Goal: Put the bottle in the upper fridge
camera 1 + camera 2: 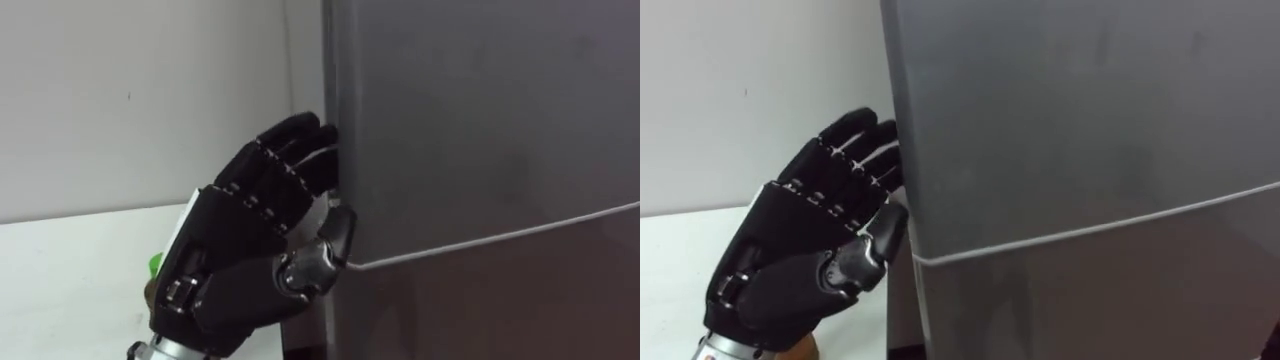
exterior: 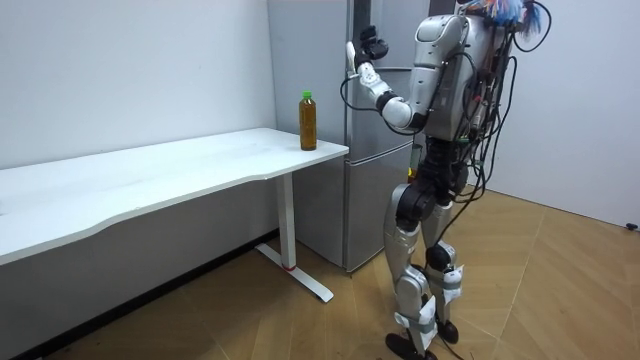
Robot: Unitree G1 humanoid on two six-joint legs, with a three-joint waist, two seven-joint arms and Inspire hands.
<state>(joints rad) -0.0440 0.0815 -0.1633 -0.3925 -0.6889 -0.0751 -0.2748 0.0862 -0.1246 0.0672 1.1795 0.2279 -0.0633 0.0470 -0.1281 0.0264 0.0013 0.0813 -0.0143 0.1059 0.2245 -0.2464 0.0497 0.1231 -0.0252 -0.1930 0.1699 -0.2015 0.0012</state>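
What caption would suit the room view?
Robot at the grey fridge, left hand on its upper door edge; bottle stands on the white table.

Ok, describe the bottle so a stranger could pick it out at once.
Find the long white table along the wall. At its end beside the grey fridge stands the bottle: upright, amber-brown, green-capped, against plain white and grey.

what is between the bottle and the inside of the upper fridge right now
The shut upper fridge door is in the way. The left hand is at that door's left edge, but the door is not yet opened. The bottle stands on the white table beside the fridge.
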